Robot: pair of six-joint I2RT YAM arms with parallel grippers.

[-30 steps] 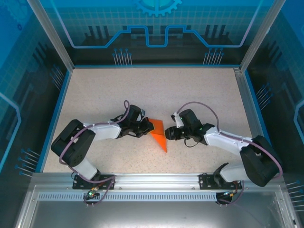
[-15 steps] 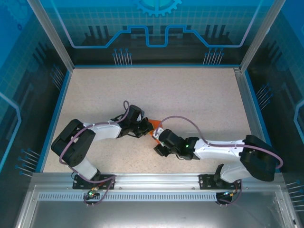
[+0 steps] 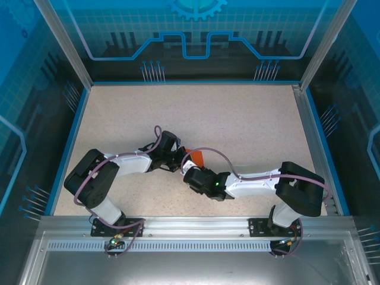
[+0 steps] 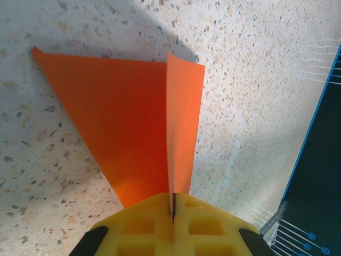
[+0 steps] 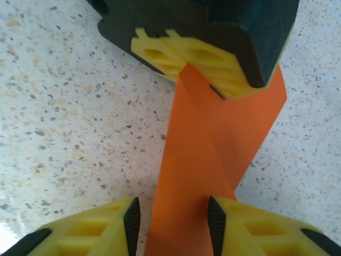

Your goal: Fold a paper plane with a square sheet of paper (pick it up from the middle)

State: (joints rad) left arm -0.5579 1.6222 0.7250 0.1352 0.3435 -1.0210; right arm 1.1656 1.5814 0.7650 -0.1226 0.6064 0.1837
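Orange sheet of paper [image 3: 196,158], creased into a narrow pointed shape, sits near the middle of the table [image 3: 249,119], a little toward our bases and right between the two grippers. What the coming move turns on is its alignment with our right gripper [image 3: 189,173]. In the right wrist view the sheet of paper [image 5: 213,149] runs lengthwise straight ahead from the right gripper [image 5: 170,213] to the left gripper [image 5: 184,64], so its long axis and our approach line agree.

Our left gripper [image 3: 181,159] is closed tight on the sheet's far end. In its own wrist view the pads of the left gripper [image 4: 173,205] meet on an upright flap, while the rest of the sheet of paper [image 4: 133,117] lies flat on the table as a triangle off to one side.

Our right gripper is partly open, its fingers straddling the near end of the strip (whether the pads already touch the paper we cannot tell). It does not yet grip anything that we can see.

Both grippers are at the sheet, so neither is meaningfully nearer. Our right arm is stretched low and long across the near part of the table, wrist pointing up and leftward. Our left arm is bent at the elbow, reaching rightward. We judge the next move calls for a close squarely across the strip, without tugging against the left hold.
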